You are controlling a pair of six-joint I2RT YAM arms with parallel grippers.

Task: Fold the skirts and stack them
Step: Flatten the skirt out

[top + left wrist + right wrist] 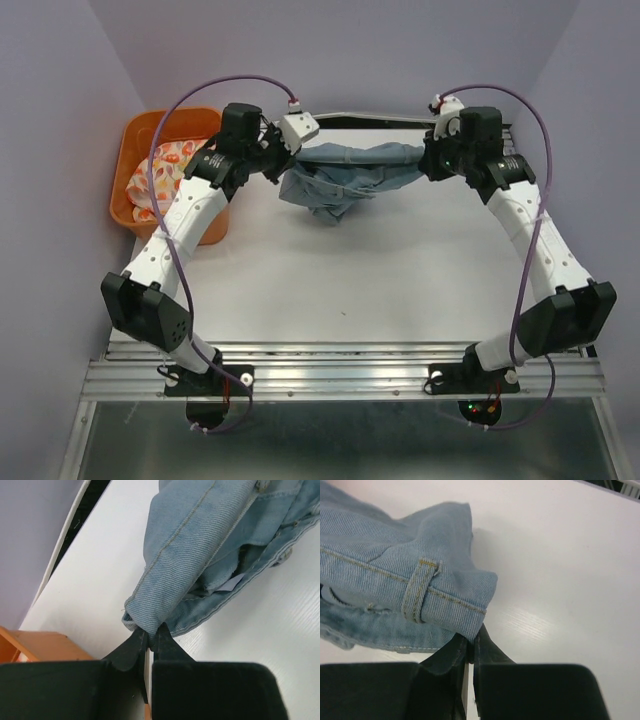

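The light blue denim skirt [345, 180] is held strung between the two grippers over the far part of the white table [330, 290], with its middle sagging in a bunch towards the tabletop. Whether that bunch rests on the surface cannot be told from above. In the left wrist view the left gripper [147, 635] is seen with its jaws drawn narrow, pinched on a stitched edge of the denim. In the right wrist view the right gripper [472, 647] is clamped just as narrowly on a corner of the waistband, just beside a belt loop [417, 592]. The floral-print skirt [175, 160] is left lying in the orange basket [130, 150] at the far left, well apart from the denim.

The step in hand is judged to be the spreading of the denim skirt, before any fold is made. No stack has been begun. For the next move, the cloth would need to be drawn taut sideways and then lowered nearer the middle of the table, so that the bunched middle is laid out flat. Since only thin edges are gripped, a gentle, even pull from both sides would be called for, lest a corner be slipped from the jaws.
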